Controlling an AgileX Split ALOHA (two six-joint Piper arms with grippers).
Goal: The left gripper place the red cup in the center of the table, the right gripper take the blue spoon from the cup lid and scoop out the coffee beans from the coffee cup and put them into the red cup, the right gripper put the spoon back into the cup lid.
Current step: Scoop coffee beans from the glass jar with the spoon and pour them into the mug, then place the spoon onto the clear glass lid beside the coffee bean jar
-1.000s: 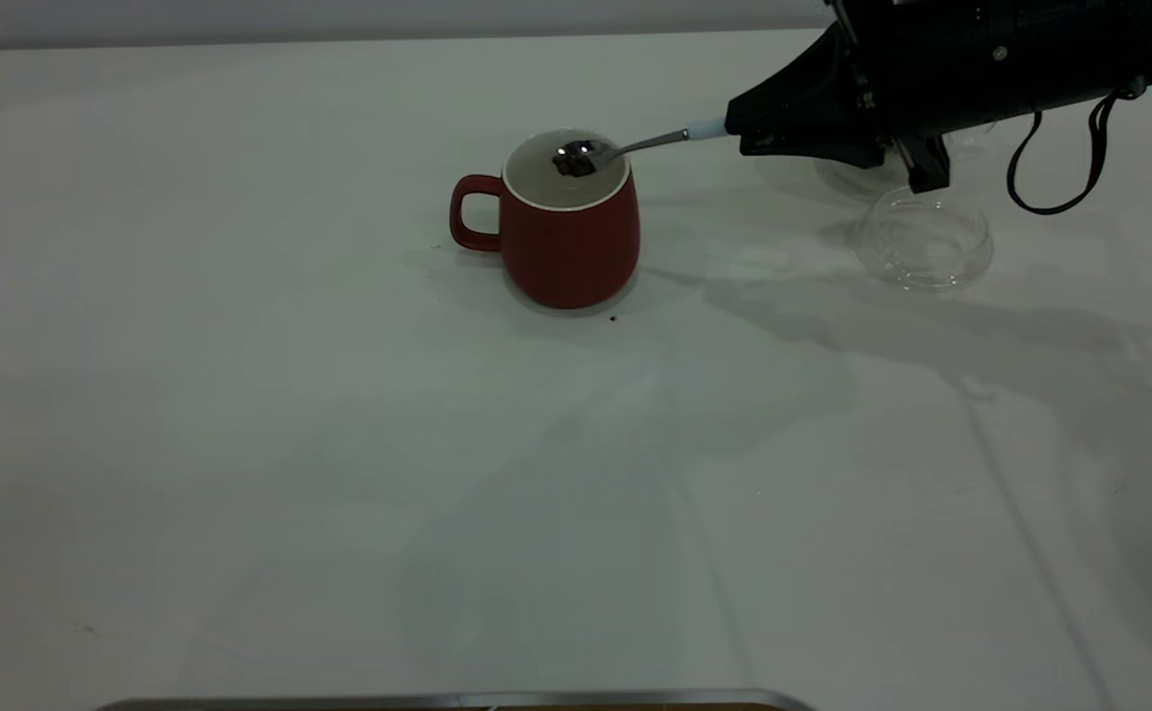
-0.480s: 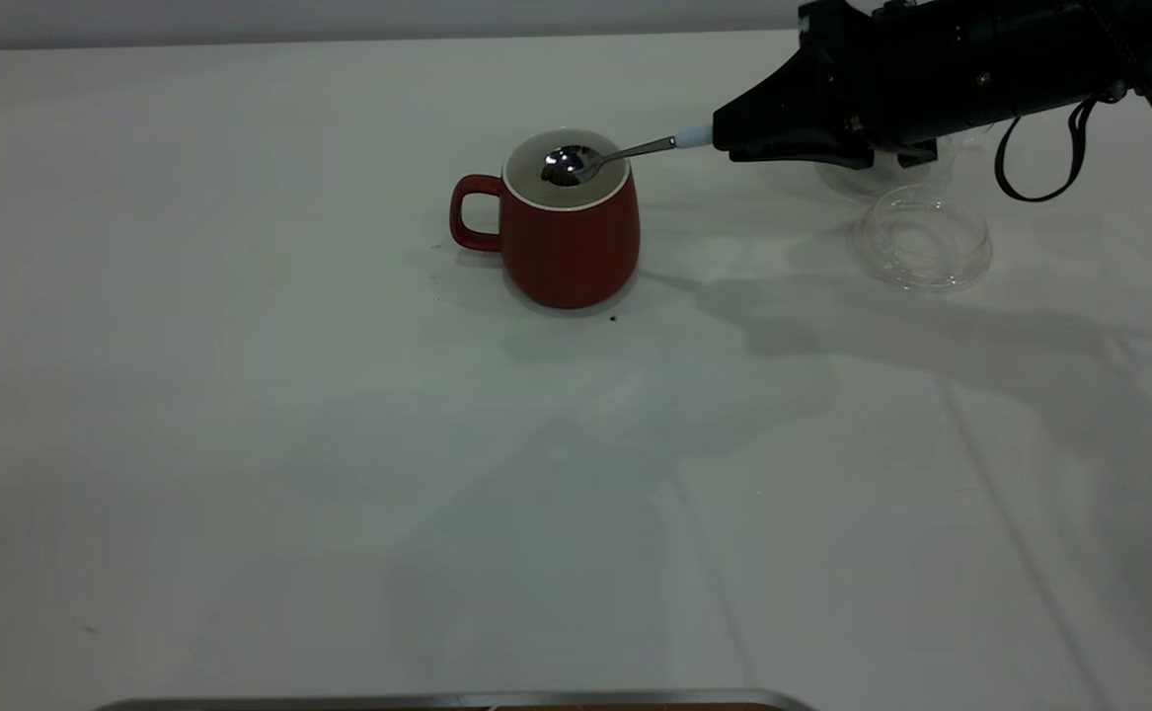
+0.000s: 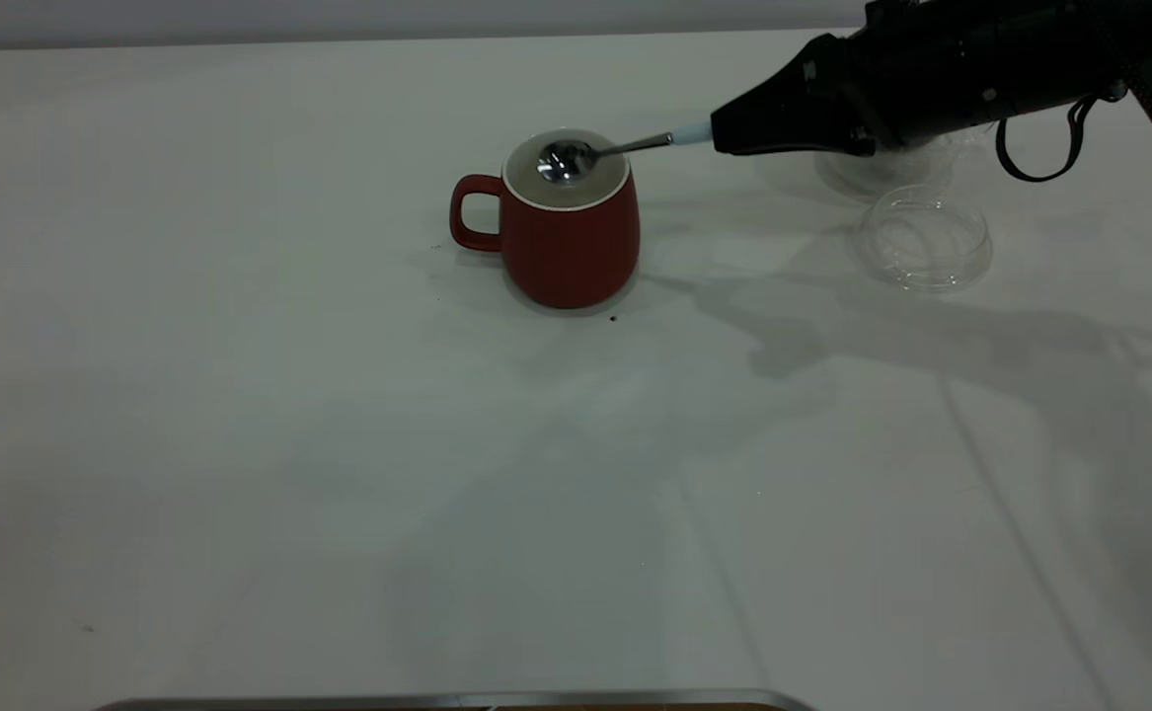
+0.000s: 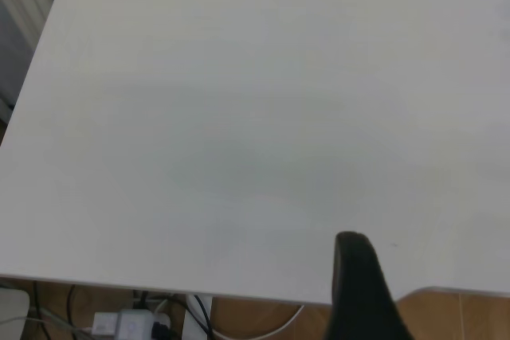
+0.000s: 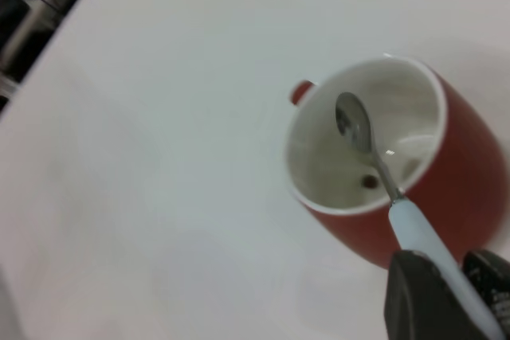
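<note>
The red cup stands upright in the middle of the white table, handle to the left. My right gripper reaches in from the right, shut on the pale blue handle of the blue spoon. The spoon's shiny bowl is tipped and empty over the cup's mouth. In the right wrist view the spoon is inside the red cup, with coffee beans on the white bottom. A shallow clear glass piece, probably the cup lid, lies right of the cup. The coffee cup is hidden behind the right gripper. My left gripper is parked over a table edge.
A flat clear glass piece shows just below the right gripper. One stray bean lies on the table at the red cup's foot. A metal edge runs along the front. Cables lie on the floor past the table edge.
A second ago the spoon held beans over the red cup. The right gripper has rolled, the spoon has tipped and its bowl is now empty.
</note>
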